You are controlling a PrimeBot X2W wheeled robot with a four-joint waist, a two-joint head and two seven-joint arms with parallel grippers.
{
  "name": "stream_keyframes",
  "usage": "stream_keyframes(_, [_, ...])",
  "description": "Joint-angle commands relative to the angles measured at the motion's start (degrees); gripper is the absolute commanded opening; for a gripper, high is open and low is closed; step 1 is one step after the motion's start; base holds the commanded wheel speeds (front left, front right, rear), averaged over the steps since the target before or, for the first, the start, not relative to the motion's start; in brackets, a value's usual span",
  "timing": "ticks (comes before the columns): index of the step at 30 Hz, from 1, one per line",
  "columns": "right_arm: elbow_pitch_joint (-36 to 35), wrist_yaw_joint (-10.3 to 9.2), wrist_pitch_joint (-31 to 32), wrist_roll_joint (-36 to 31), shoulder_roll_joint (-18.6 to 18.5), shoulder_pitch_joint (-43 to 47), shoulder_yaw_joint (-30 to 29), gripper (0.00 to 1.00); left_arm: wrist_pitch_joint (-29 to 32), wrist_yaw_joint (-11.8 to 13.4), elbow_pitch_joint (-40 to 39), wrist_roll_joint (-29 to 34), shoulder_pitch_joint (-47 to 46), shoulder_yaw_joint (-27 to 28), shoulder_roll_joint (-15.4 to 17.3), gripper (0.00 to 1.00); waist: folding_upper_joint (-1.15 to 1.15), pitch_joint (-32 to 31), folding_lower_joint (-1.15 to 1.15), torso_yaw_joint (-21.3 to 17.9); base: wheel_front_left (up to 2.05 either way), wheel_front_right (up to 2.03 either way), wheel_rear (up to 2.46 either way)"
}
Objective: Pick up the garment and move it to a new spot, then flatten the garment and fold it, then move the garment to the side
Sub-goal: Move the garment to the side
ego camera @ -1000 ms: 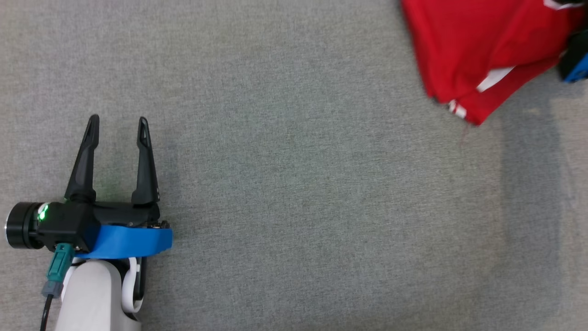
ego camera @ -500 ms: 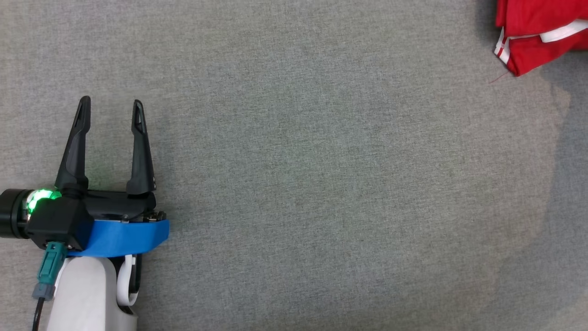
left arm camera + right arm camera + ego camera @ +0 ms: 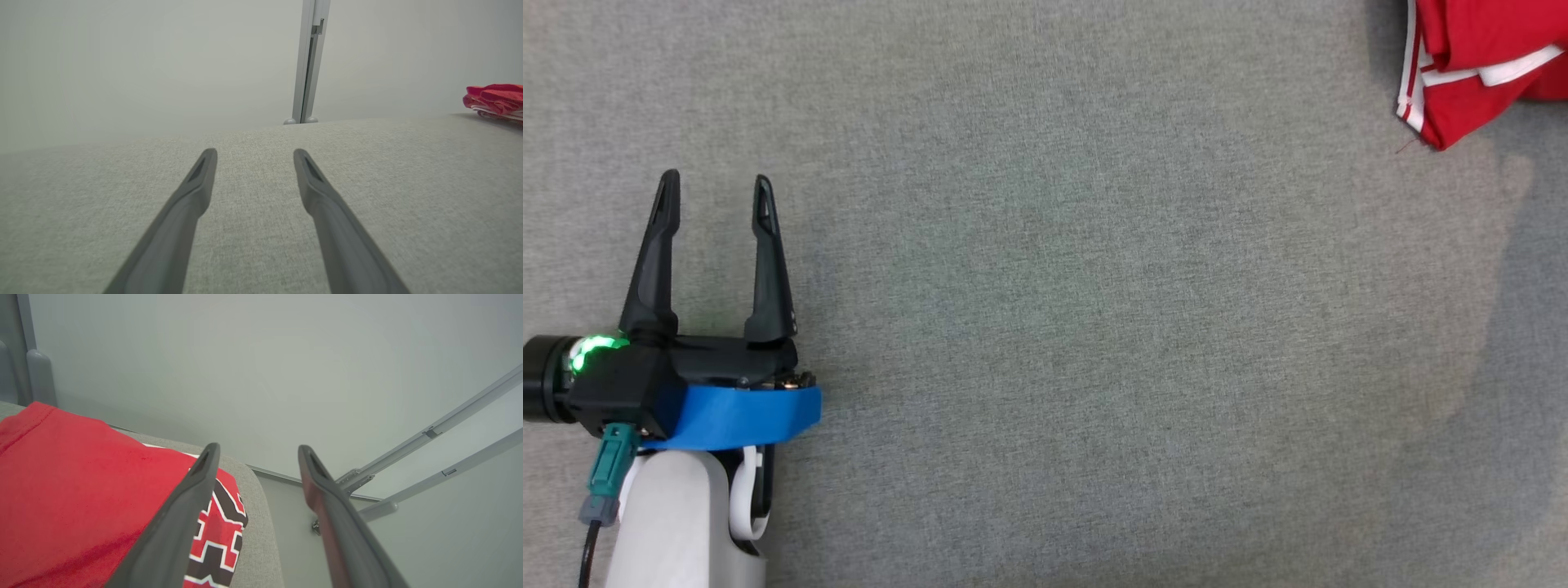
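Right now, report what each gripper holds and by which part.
Nothing is held. The left gripper is open above the grey surface; the right gripper is open beside the red garment, not gripping it.

Head: high, straight down on tabletop (image 3: pixel 1094 327).
Left wrist: low, along left end effector (image 3: pixel 254 152), facing wall (image 3: pixel 122 61).
Right wrist: close above garment (image 3: pixel 81 477), facing wall.
Shared: garment, tabletop.

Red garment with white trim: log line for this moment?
red white-trimmed garment: lying far right, not held; left fingers: open, empty; right fingers: open, beside garment
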Motion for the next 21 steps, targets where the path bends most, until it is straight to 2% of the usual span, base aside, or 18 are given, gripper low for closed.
stream_keyframes(1, [0.05,-0.01,-1.42,-0.49,1.21,0.5,-0.5,1.0,-0.2,0.34,0.28,-0.45,1.05,0.36,-0.25,1.0,-0.01,-1.19,0.0,-0.14,0.0,0.0,0.0])
stream_keyframes(3, [-0.17,-0.01,-2.13,-0.65,1.66,1.1,-0.81,1.0,-0.21,0.4,0.51,-0.55,1.32,0.47,-0.38,1.0,-0.01,-1.83,0.0,-0.15,0.0,0.0,0.0])
stream_keyframes(8, [-3.74,-0.01,-3.8,0.34,5.54,5.28,-2.55,1.0,-0.21,0.59,1.75,-1.08,3.26,1.08,-0.84,1.0,-0.01,-6.16,0.0,0.22,0.0,0.0,0.0])
stream_keyframes(14, [-14.7,-0.01,-3.87,2.25,10.1,15.04,-4.8,1.0,-0.2,0.69,3.74,-1.66,6.23,2.12,-1.21,1.0,-0.01,-12.27,0.0,1.42,0.0,0.0,0.0])
stream_keyframes(21, [-24.93,-0.01,-3.9,3.7,15.41,28.5,-3.95,1.0,-0.2,0.87,5.37,-2.11,10.37,2.75,-1.95,1.0,-0.01,-19.7,0.0,2.99,0.0,0.0,0.0])
